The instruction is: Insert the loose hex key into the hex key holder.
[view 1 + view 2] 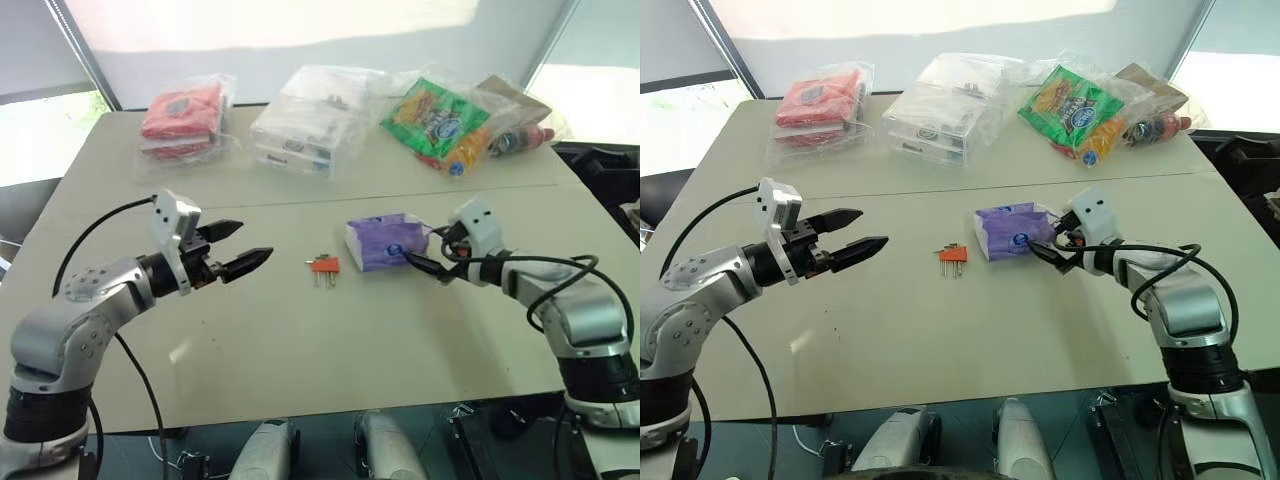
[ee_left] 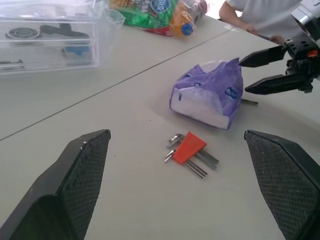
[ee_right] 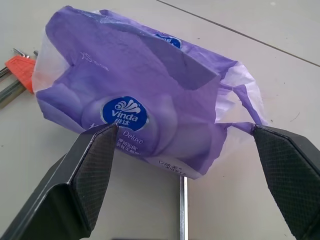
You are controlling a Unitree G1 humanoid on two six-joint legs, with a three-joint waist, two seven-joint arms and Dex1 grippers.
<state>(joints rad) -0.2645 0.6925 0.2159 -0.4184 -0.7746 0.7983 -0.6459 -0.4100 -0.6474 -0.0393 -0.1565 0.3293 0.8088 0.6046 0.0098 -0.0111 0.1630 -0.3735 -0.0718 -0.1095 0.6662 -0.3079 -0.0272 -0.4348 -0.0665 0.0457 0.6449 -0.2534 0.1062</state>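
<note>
Two grippers, left point(image 1: 245, 247) & right point(image 1: 425, 258), gape open w/ nothing held, so no step is done: loose hex key point(image 3: 183, 206) lies on table point(image 1: 300, 350) poking from under purple tissue pack point(image 1: 385, 240), red holder point(image 1: 324, 265) sits just beside the pack.

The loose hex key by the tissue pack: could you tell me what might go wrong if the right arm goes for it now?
The loose hex key lies partly under the purple tissue pack, so the open right gripper could pinch the wrapper instead, or push the pack toward the hex key holder. A thin rod flat on the table may also slip from the fingertips.
</note>
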